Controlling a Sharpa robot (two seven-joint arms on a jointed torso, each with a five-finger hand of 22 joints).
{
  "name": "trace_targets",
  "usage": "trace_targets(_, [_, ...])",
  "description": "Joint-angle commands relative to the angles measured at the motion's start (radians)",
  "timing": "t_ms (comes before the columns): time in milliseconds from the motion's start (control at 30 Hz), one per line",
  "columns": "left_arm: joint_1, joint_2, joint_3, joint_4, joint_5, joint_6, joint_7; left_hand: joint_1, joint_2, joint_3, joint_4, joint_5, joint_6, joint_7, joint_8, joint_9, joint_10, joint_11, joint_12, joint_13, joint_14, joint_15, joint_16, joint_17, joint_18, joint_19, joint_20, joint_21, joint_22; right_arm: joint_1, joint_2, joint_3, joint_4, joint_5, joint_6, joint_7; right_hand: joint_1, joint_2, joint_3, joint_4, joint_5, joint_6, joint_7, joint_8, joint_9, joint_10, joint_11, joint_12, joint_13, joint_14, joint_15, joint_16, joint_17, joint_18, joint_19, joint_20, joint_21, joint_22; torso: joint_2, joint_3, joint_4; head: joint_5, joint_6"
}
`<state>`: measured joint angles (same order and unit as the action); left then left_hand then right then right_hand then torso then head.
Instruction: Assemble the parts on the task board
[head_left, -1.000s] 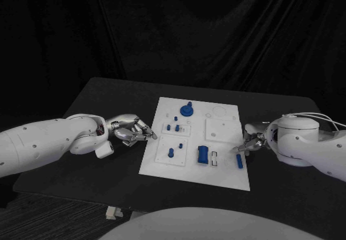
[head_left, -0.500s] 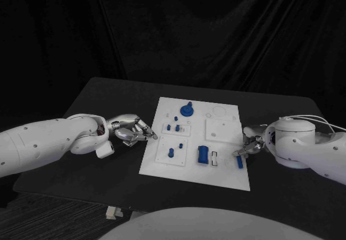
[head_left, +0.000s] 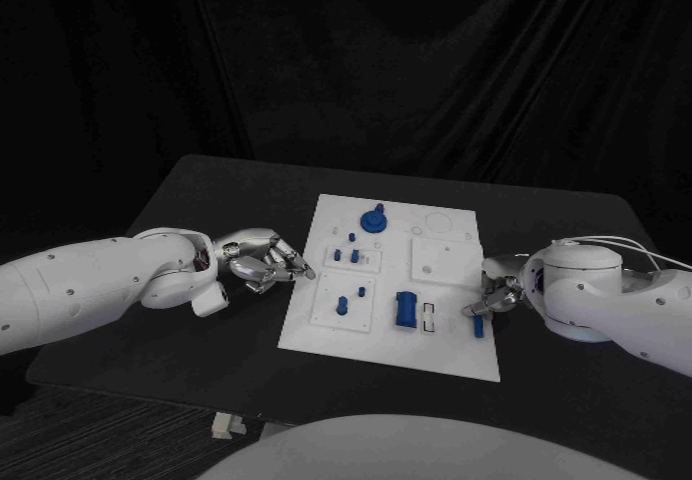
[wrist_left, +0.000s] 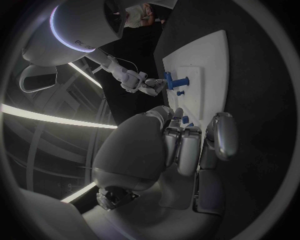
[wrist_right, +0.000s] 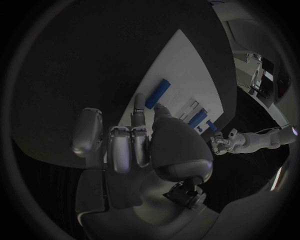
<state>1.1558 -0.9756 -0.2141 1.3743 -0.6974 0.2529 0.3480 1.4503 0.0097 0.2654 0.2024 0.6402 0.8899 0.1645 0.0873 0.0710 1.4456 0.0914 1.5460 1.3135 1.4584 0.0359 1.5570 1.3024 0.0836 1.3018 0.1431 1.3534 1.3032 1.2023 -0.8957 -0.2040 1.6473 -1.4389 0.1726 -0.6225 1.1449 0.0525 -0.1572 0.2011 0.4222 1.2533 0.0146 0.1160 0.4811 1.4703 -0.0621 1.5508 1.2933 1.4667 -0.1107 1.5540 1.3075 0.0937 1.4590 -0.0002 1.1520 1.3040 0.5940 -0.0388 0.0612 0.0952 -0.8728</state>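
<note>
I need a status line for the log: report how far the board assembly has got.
Partly done. On the task board, small blue pegs and a blue knob already stand in place. In hand: the right hand touches the blue rod lying near the board's right edge; whether it grips it is unclear. Left: a blue block lies unplaced, and the white slot beside it looks unfilled. The left hand rests curled beside the board.

Head camera looks down over the desk (head_left: 202, 190) from above; each wrist camera peers close past its own hand, both catching the task board (head_left: 451, 352)
</note>
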Motion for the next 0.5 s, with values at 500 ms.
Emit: trace_targets(500, [-0.003,0.004,0.001,-0.001,0.006,0.016,0.006,-0.014,0.018,0.041,-0.01,0.02,0.007,0.003,0.019,0.003,0.125,-0.003,0.025,0.257,0.112,0.001,0.014,0.268,-0.01,0.01,0.005,-0.003,0.124,-0.02,0.004,-0.003,-0.006,0.095,-0.075,-0.018,0.137,-0.026,0.108,-0.104,0.072,-0.028,0.0,-0.032,-0.037,0.1,0.005,0.02,0.277,0.103,0.0,0.014,0.259,0.001,-0.026,0.002,-0.088,0.136,0.0,-0.0001,0.0001,0.004,0.0])
